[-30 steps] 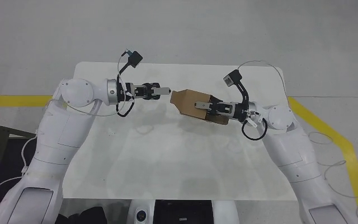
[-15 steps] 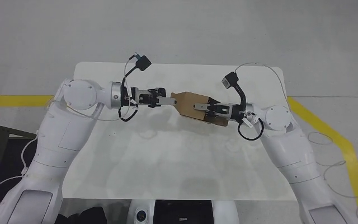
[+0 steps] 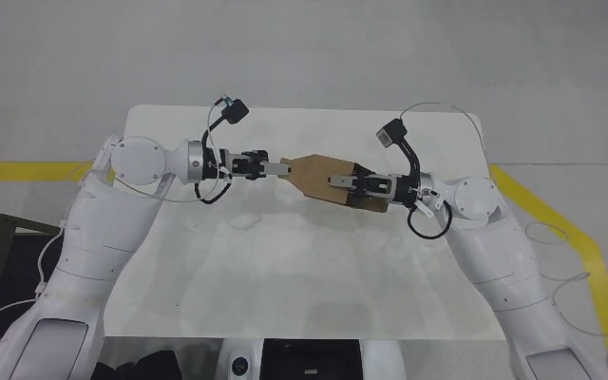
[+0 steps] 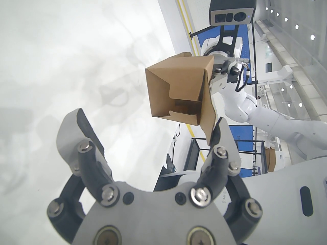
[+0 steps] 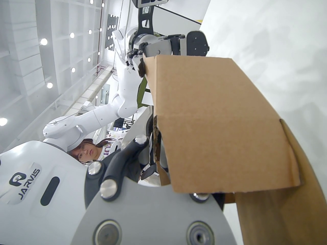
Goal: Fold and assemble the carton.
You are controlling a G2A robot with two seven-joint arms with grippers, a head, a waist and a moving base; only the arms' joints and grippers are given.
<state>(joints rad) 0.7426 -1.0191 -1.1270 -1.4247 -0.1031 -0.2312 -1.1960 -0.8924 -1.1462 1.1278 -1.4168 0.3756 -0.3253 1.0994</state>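
Carton (image 3: 318,173), long axis left–right, unclosed end toward spread left hand (image 3: 282,168) — right hand (image 3: 334,180) clamping it

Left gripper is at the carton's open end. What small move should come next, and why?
Probably push the flap inward with the left gripper: it is open, one finger is at the flap's tip, and the carton, held by the right gripper, gapes at that end.

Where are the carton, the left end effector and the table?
carton (image 3: 313,173): top view, on its upper panel.
left end effector (image 3: 275,168): top view, between its fingertips.
table (image 3: 285,285): top view, on bare surface.
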